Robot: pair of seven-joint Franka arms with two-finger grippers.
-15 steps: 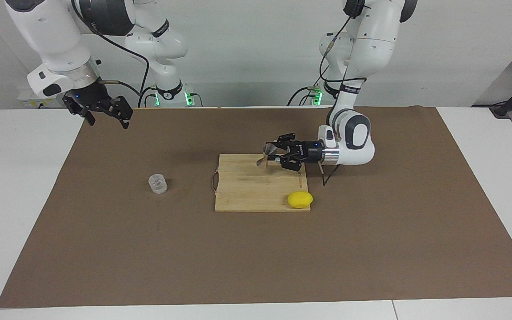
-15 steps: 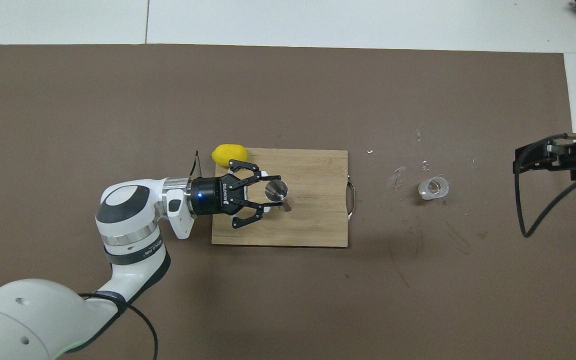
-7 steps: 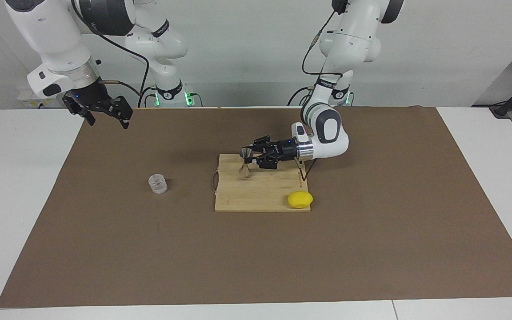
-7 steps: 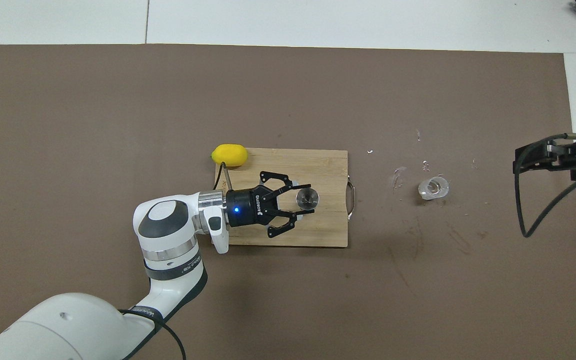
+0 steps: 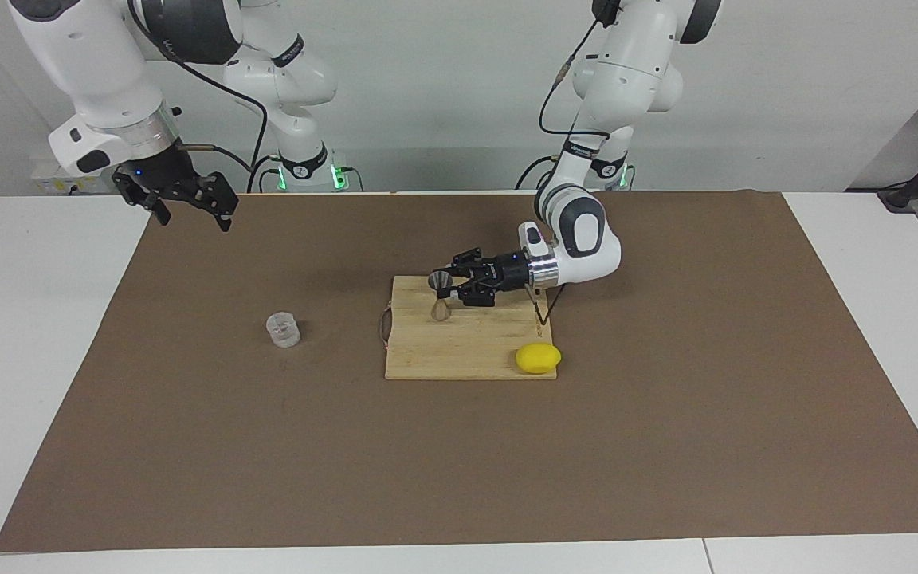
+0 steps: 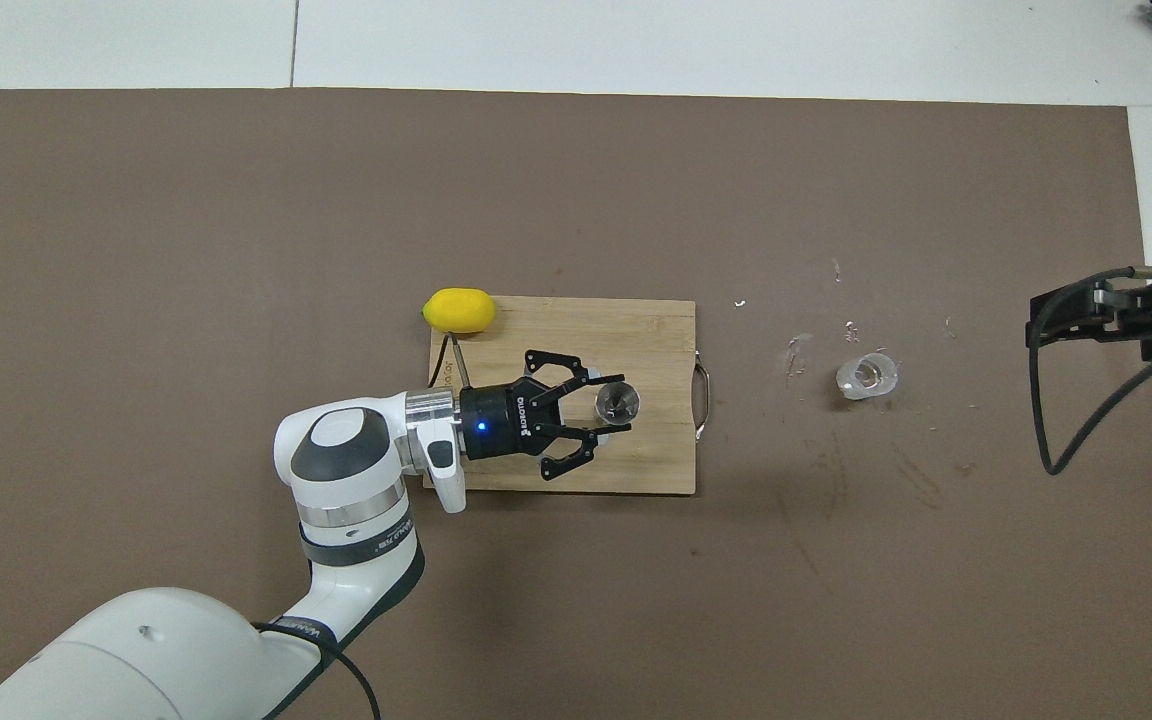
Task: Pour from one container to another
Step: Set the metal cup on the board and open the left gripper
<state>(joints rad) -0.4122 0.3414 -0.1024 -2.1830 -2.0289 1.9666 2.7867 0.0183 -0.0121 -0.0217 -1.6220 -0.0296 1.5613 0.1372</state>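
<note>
- Two hands in view, one busy, one waiting.
- Left hand (image 5: 447,287) clamped on the jigger (image 5: 441,296) around its upper cup, over the cutting board (image 5: 467,351); jigger upright, base at or just above the board, contact unclear.
- In the overhead view the jigger (image 6: 617,401) sits at 3 o'clock of the board's middle.
- Lemon (image 5: 538,358) at the board's corner toward the left arm's end, 10 o'clock in the overhead view.
- Glass cup (image 5: 283,330) upright on the brown mat (image 5: 666,446), apart from the board, toward the right arm's end.
- Right hand (image 5: 188,209) fingers apart, holding nothing, raised over the mat's edge, waiting.
- White surface (image 5: 37,319) under the mat.
</note>
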